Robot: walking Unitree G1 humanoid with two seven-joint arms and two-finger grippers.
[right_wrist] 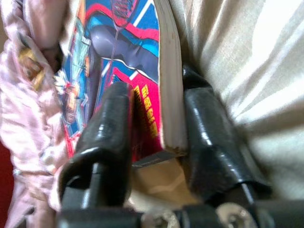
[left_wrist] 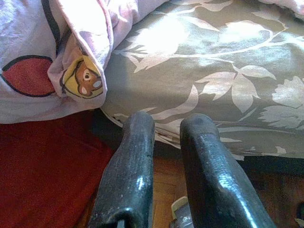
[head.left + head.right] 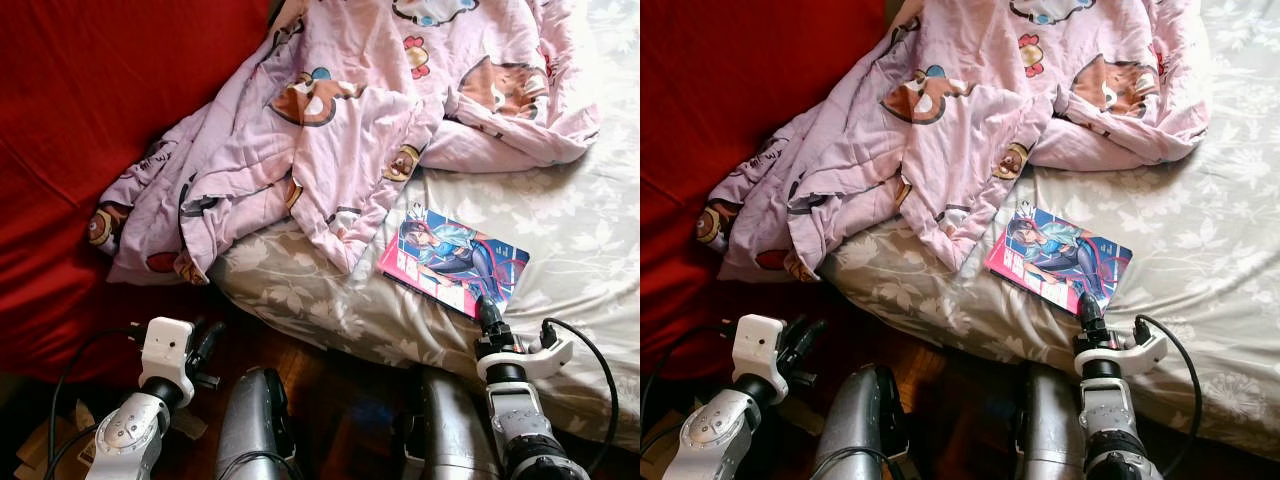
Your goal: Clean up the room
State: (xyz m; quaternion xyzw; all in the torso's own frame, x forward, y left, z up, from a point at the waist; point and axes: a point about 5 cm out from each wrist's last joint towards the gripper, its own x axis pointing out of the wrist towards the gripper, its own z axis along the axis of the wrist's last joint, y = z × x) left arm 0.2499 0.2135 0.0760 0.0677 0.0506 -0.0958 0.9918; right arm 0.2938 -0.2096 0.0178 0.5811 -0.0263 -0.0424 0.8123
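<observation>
While the pink blanket [image 3: 340,130] sprawls over the bed [image 3: 580,240], the comic book [image 3: 452,261] lies flat near the bed's edge, long axis slanting nearer rightward. Right gripper [image 1: 156,142] jaws clamp its corner; left gripper [image 2: 166,142] hangs low, jaws slightly apart, holding nothing.
</observation>
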